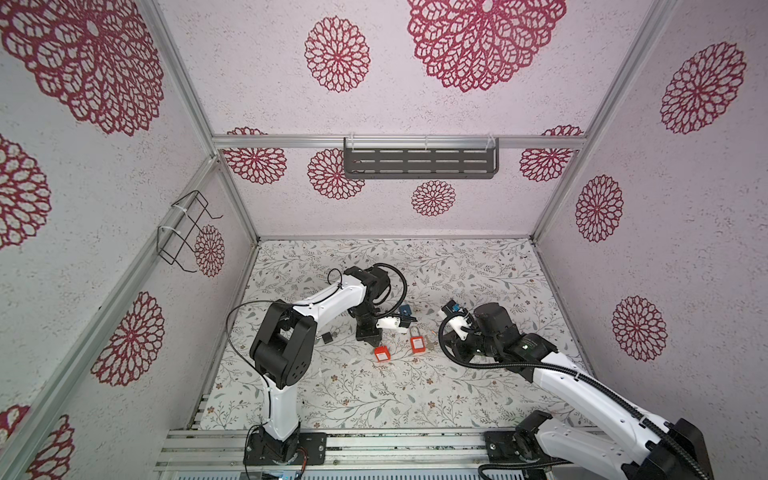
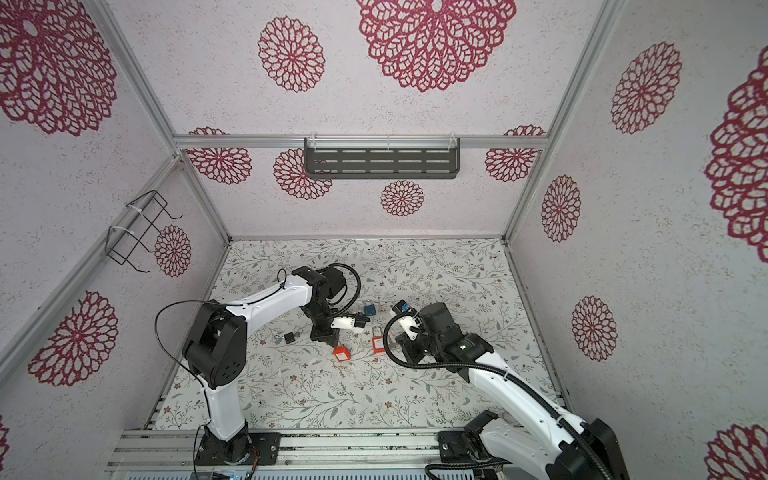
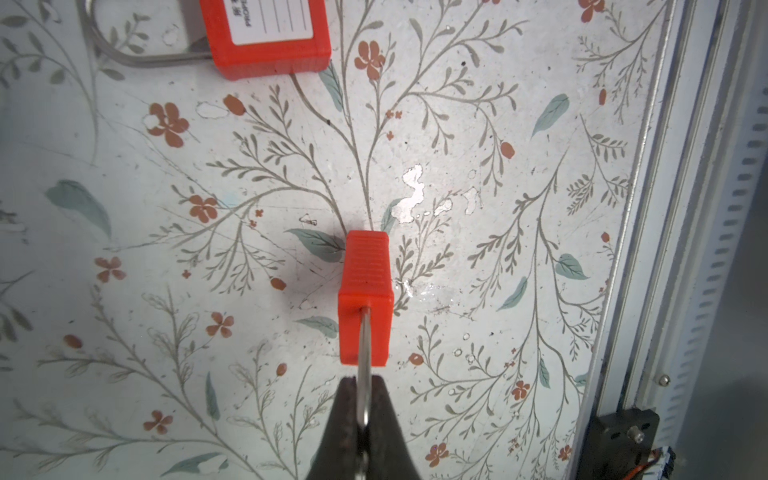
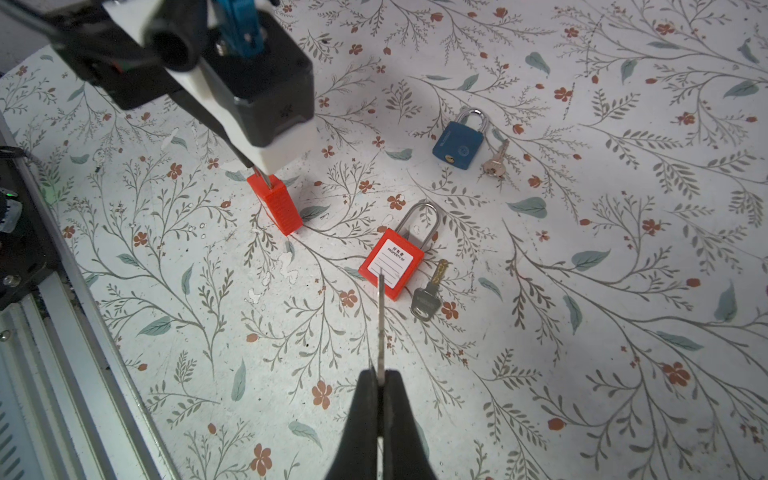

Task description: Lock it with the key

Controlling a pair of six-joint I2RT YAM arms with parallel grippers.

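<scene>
**Clerk:** Where is the lock?

**Inspector:** The upright red padlock (image 3: 366,299) sits near the middle of the floral table (image 1: 374,399). Its shackle (image 3: 365,345) points up, pinched between the closed fingers of the left gripper (image 3: 362,399). The body leans a little. I cannot tell from these angles whether its base rests on the table.

**Clerk:** And the key?

**Inspector:** The key (image 4: 381,324) is clamped edge-on in the right gripper (image 4: 380,382), jaws tight on it, blade pointing away from the wrist. It is held above the table, well apart from the gripped lock.

**Clerk:** Is anything between them?

**Inspector:** Yes. A labelled red padlock (image 4: 390,266) lies flat between the two grippers in both top views. A spare key (image 4: 428,297) lies just beside it.

**Clerk:** Anything further out?

**Inspector:** A blue padlock (image 4: 457,143) lies farther back, with a small key (image 4: 494,160) touching or nearly touching its side. A small black block (image 1: 327,337) sits on the table beside the left arm, clear of the work.
</scene>
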